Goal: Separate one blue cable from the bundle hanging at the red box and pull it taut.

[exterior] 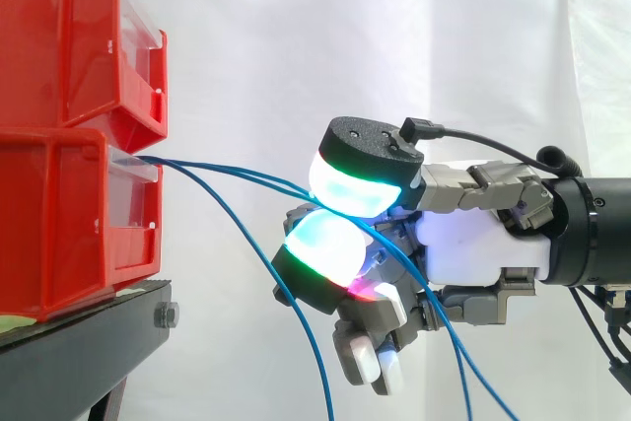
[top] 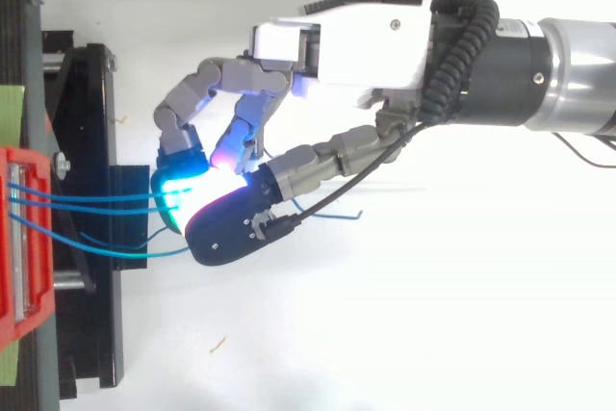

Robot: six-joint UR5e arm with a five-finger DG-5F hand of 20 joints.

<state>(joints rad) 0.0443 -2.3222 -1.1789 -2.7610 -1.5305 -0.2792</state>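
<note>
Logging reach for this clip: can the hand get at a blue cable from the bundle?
Likely yes: the hand pinches a blue cable between its pads near the red bin; nothing blocks it.

Nothing readable here: I see no legible text, label, number or sign on my hand (exterior: 473, 244), on the blue cable (exterior: 237, 172) pinched between its pads, on the red bins (exterior: 59, 66), or on the black stand (exterior: 69, 362).

Thin blue cables (exterior: 197, 166) poke out of the lower red box's (exterior: 59, 219) front, a couple running nearly level, one sagging away in a long curve.
</note>
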